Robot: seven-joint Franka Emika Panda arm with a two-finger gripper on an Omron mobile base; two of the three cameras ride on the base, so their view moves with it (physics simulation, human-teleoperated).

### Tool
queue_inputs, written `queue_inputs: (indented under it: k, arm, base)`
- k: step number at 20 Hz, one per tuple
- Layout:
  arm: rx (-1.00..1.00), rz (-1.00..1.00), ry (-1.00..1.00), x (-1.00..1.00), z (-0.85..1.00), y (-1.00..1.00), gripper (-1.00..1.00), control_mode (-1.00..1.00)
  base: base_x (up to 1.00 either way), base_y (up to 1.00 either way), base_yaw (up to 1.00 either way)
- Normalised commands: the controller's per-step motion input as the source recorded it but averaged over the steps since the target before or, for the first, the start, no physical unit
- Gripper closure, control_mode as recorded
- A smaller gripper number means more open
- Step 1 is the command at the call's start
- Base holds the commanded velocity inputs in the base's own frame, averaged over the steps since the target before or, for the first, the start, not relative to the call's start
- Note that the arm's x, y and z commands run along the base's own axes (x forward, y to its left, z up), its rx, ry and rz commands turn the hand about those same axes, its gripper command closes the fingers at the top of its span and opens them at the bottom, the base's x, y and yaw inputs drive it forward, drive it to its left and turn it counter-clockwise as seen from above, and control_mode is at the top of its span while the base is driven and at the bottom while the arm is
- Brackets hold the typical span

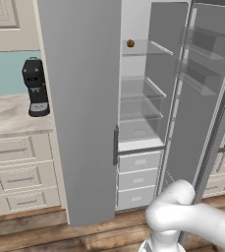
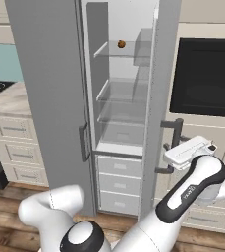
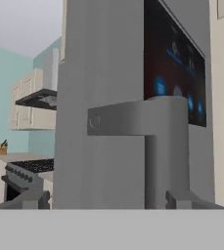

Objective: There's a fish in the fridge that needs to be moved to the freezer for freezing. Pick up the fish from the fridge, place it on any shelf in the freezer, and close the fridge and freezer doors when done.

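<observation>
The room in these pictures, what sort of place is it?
A home kitchen, rendered rather than real. A tall grey fridge stands open with glass shelves and drawers, a black coffee machine sits on a counter over cream drawers, and a dark built-in oven is set in the wall.

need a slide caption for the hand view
Open gripper faces the bar handle of the fridge door, dark touchscreen panel beside it.

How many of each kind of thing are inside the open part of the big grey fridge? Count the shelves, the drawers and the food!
round brown ball: 1
glass shelves: 3
grey drawers: 3
Total: 7
</observation>
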Motion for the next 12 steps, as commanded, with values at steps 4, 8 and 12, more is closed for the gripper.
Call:
queue_inputs:
  k: [4, 8, 12]
  arm:
    - [0.0, 0.0, -0.07, 0.01, 0.0, -0.3, -1.0, -1.0]
    - [0.0, 0.0, -0.02, 0.16, -0.05, -0.15, -1.0, -1.0]
    - [0.0, 0.01, 0.0, 0.29, -0.09, -0.09, -1.0, -1.0]
  base:
    - [0.0, 0.0, 0.0]
    - [0.0, 0.0, 0.0]
    - [0.0, 0.0, 0.0]
